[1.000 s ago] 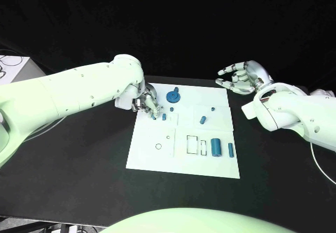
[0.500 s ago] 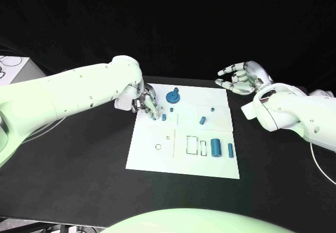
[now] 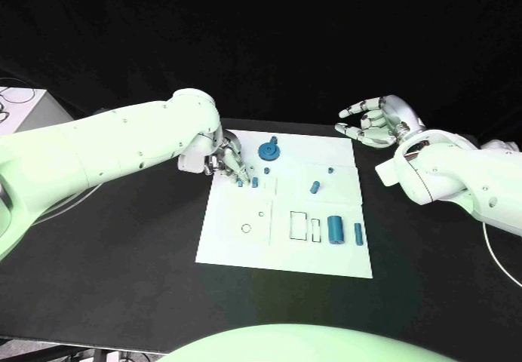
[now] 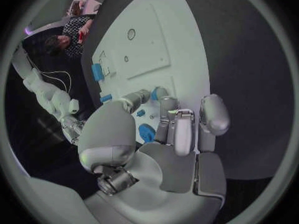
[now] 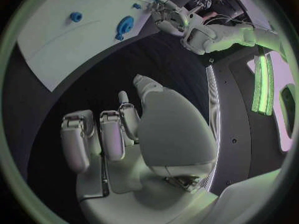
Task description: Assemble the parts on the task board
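I am reaching my left hand [image 3: 225,161] down over the far left part of the white task board [image 3: 234,241]. My fingers are pointing down at the board. A small blue peg [image 3: 255,182] is standing just beside my fingertips, on the side toward the middle of the board. In my left wrist view, a small blue piece [image 4: 158,93] is sitting right at the tips of my fingers [image 4: 167,107], and it looks like I am pinching it, but I cannot tell for sure.

A round blue gear [image 3: 270,151] is lying on the board near my left hand, a bit farther away from me. Another little blue peg [image 3: 314,186] is lying tilted near the middle of the board. A fat blue cylinder [image 3: 336,228] and a thin blue rod [image 3: 358,233] are lying side by side on the right part of the board, closer to me.

I am holding my right hand [image 3: 373,121] up past the far right corner of the board, well apart from the parts. Its fingers are curling in a little and it is holding nothing.
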